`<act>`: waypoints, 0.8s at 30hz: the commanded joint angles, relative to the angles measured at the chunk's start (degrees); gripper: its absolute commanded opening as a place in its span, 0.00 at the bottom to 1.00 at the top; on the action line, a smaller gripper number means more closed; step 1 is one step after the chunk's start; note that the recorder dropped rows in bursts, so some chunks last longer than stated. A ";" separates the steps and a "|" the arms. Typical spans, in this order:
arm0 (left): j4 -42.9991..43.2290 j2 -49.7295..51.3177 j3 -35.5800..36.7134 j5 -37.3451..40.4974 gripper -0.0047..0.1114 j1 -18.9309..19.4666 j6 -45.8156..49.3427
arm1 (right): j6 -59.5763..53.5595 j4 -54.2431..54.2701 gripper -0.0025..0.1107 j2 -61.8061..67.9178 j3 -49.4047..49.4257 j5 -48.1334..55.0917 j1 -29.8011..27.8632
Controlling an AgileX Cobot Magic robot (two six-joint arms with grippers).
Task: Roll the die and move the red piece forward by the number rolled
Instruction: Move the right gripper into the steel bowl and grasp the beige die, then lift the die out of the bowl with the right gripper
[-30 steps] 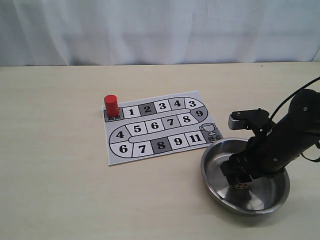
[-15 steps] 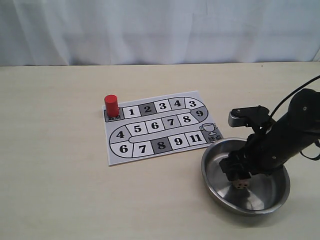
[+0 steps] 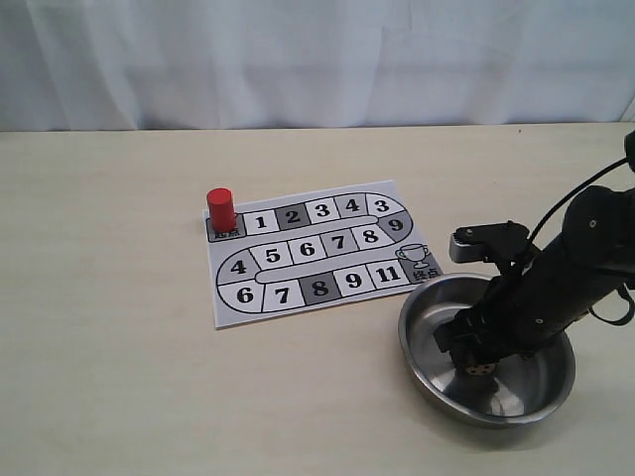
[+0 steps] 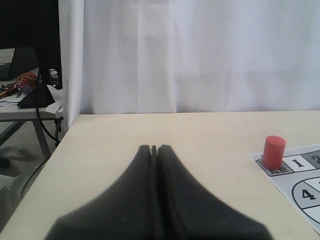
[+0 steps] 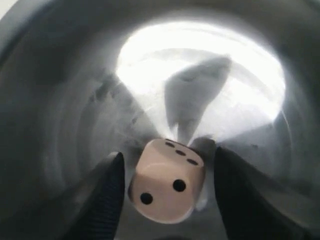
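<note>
The die, a pale cube, lies on the floor of the steel bowl, showing a two-pip face and a three-pip face to the right wrist camera. My right gripper is open and straddles it, with a small gap between each finger and the die. From the exterior, the die peeks out under the right gripper inside the bowl. The red piece stands on the start square of the board, left of square 1. My left gripper is shut and empty, with the red piece far off.
The printed board has numbered squares up to 11 and a trophy square near the bowl. A white curtain hangs behind the table. The left wrist view shows the table's edge, with a side desk and cables beyond it.
The right arm has dipped slightly lower into the bowl and shifted a little left. The die stays in the bowl beneath the fingers. The red piece has not moved.
</note>
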 commanded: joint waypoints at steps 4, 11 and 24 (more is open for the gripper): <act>-0.10 -0.06 -0.30 -0.68 0.04 -0.01 -0.12 | -0.14 -0.27 0.38 -0.06 -0.14 0.24 -0.04; -0.10 -0.06 -0.30 -0.68 0.04 -0.01 -0.12 | 0.19 -0.12 0.06 -0.06 -4.19 10.58 -0.04; -0.10 -0.06 -0.30 -0.68 0.04 -0.01 -0.12 | 6.30 -12.48 0.06 -2.96 -18.46 15.94 -0.36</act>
